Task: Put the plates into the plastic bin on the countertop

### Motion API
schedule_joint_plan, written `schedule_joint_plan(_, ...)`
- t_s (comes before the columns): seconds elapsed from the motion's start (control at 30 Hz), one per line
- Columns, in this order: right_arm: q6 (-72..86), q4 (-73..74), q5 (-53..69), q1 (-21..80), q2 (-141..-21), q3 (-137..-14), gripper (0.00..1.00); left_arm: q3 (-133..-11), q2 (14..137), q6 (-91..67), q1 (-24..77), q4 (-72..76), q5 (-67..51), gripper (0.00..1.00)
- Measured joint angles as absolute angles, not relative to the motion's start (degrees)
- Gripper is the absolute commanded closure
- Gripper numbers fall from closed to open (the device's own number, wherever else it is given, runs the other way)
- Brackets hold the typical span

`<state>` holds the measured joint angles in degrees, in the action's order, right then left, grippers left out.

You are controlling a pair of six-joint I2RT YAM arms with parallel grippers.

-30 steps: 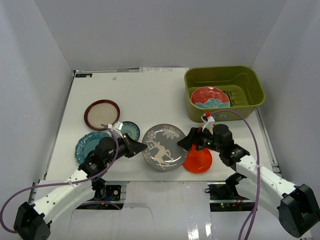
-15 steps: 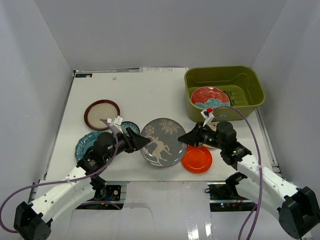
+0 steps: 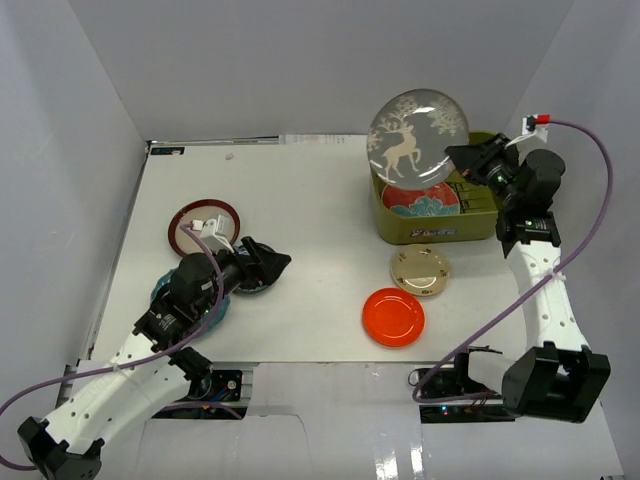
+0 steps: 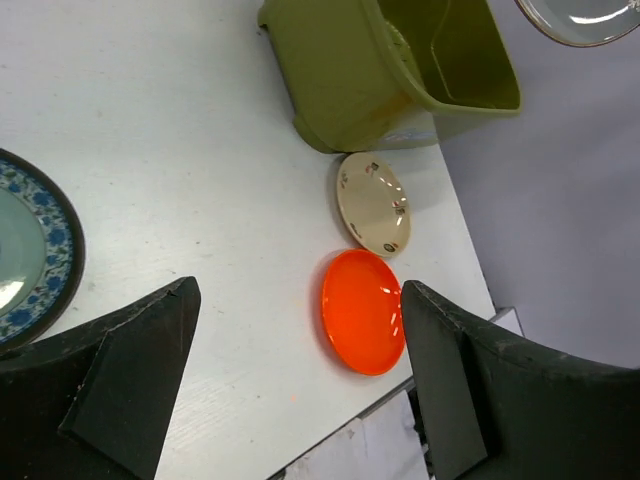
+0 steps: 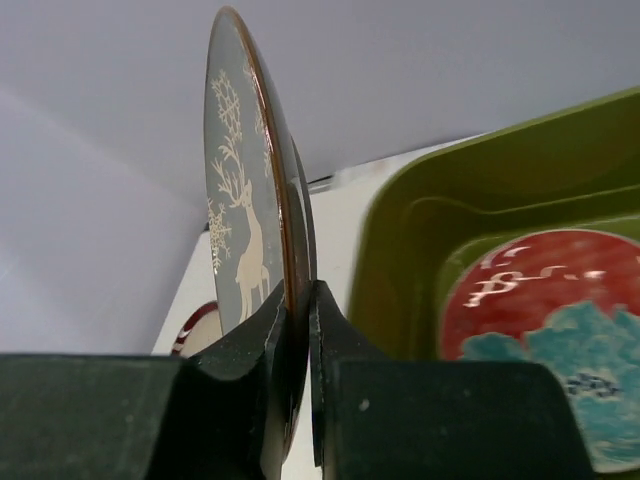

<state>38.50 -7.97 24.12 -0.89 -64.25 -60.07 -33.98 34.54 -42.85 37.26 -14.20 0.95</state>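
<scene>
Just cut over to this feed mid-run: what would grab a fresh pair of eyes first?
The grey deer plate stands out most, pinched on edge by the right gripper and raised by the green bin, which holds a red floral plate. Next comes the bright orange plate near the table front edge. The left gripper is open near the maroon-rimmed plate.

Grey plate (image 3: 417,135): glazed, glossy, reflective. Orange plate (image 3: 393,317): glossy glaze. Cream plate (image 3: 419,271): glossy. Bin (image 4: 340,70): smooth olive plastic, slight sheen. Desk (image 3: 300,200): white, matt, smooth.
</scene>
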Motion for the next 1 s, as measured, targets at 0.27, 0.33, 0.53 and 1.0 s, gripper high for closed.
schedule_joint_plan(0.27, 34.04, -2.52, 17.15, -8.97, -75.81, -61.32, 0.92, -33.36, 33.32, -38.61, 37.26, -17.45, 5.13, 0.07)
schedule_joint_plan(0.33, 32.80, -0.23, 16.34, -8.99, -78.48, -61.32, 0.92, -33.39, 33.36, -37.69, 37.26, -17.96, 6.00, 0.07)
schedule_joint_plan(0.53, 30.74, 2.39, 14.87, -8.97, -83.81, -61.41, 0.92, -34.48, 34.92, -36.34, 37.26, -18.50, 7.42, 0.07)
schedule_joint_plan(1.0, 28.97, 3.75, 9.47, -6.33, -89.76, -63.33, 0.38, -46.44, 54.06, -37.52, 36.97, -18.15, 19.38, 0.02)
